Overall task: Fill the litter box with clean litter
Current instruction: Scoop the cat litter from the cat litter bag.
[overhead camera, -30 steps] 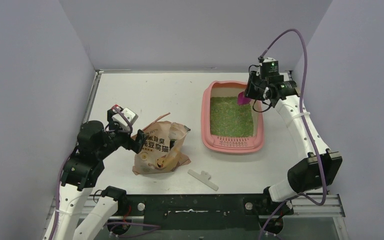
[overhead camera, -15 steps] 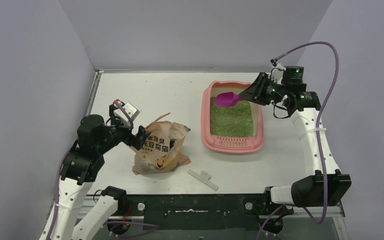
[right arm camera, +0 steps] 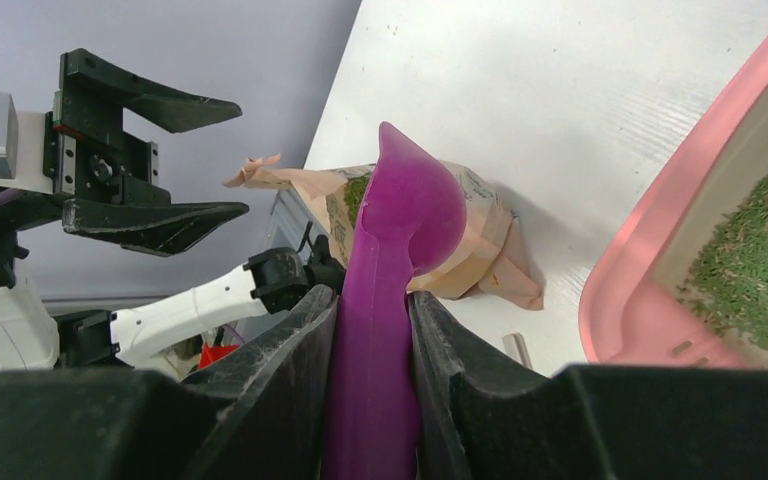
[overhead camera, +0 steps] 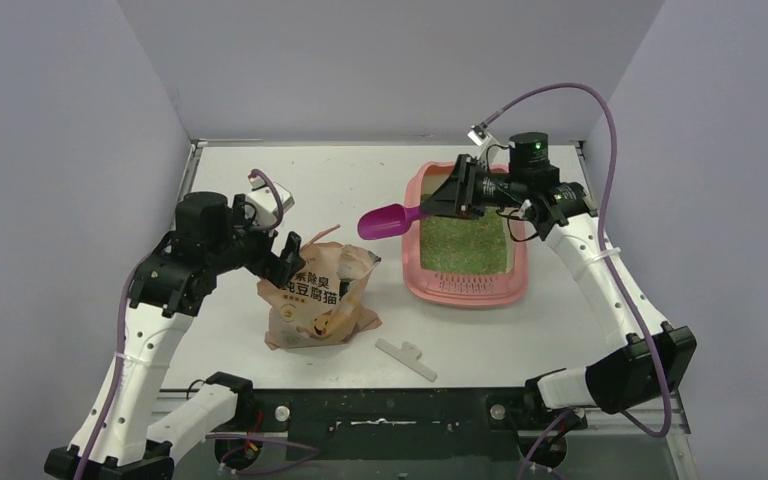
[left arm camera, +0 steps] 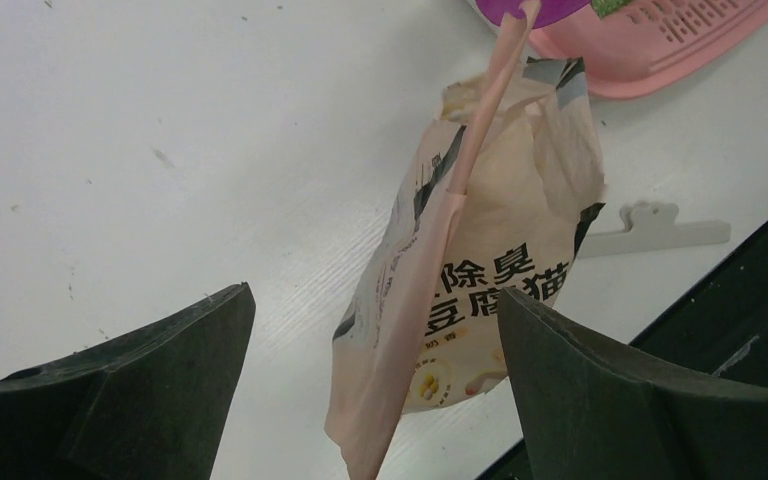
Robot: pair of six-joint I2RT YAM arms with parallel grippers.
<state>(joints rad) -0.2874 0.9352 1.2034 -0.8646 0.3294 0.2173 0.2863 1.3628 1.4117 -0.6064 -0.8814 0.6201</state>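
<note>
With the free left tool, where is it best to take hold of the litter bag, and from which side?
Probably the upper edge of the bag, just below its open mouth, approached from the left, where the open left tool faces it. The bag stands upright and looks soft; its loose torn strip would likely just bend.

The left arm and right arm are showing white links, black joints and purple cables; the left claw and right claw are looking matte black.
</note>
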